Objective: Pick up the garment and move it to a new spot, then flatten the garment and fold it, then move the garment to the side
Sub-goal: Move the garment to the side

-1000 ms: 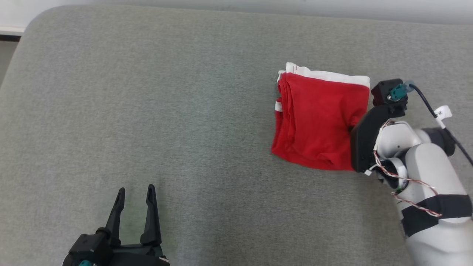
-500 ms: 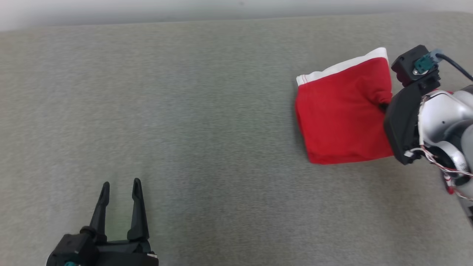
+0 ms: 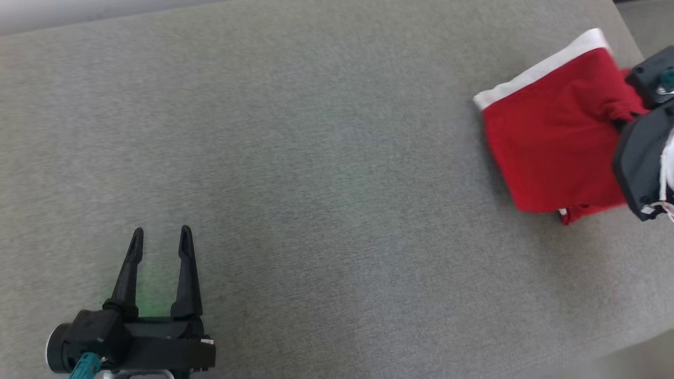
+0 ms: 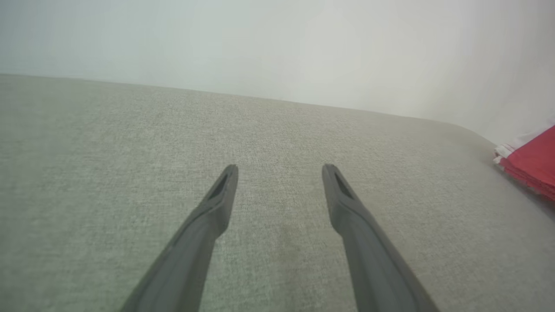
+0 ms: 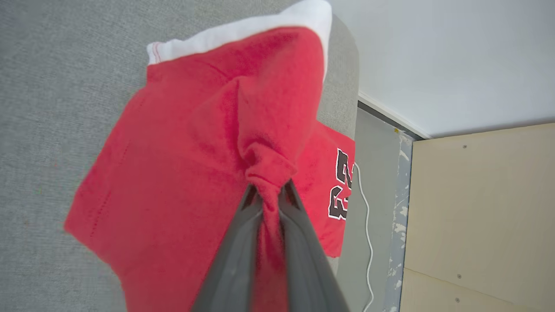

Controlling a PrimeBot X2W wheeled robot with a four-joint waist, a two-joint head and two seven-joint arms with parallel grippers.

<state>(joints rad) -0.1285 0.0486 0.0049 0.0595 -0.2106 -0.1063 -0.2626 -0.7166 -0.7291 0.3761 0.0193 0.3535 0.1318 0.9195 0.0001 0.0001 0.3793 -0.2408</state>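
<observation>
Comparing with a second ago: the head camera has swung, so the whole frame has shifted but the cloth has really travelled too, lifted and carried right by the right gripper. The grey cushion (image 3: 316, 158) now shows its far right corner, and the garment (image 3: 547, 142) sits right by it at the upper right of the head view. The white band (image 3: 537, 71) that ran level along the garment's top is now tilted. The stacked fold edges on its left side no longer show, and a scrap of a lower layer pokes out at its bottom edge. The right gripper (image 5: 269, 190) is still clamped on a bunched pinch of red fabric near the garment's right edge. In the right wrist view the cloth is pulled up into a ridge toward the fingertips, and a flap with a black number print (image 5: 340, 184) reaches past the cushion edge. The left gripper (image 3: 161, 231) is as before: jaws spread wide, nothing between them, over bare cushion at lower left, well apart from the garment. Count: one garment, one white band, one number print, two grippers, one cushion, one thin white cable (image 5: 367, 225) on the floor beyond the cushion
</observation>
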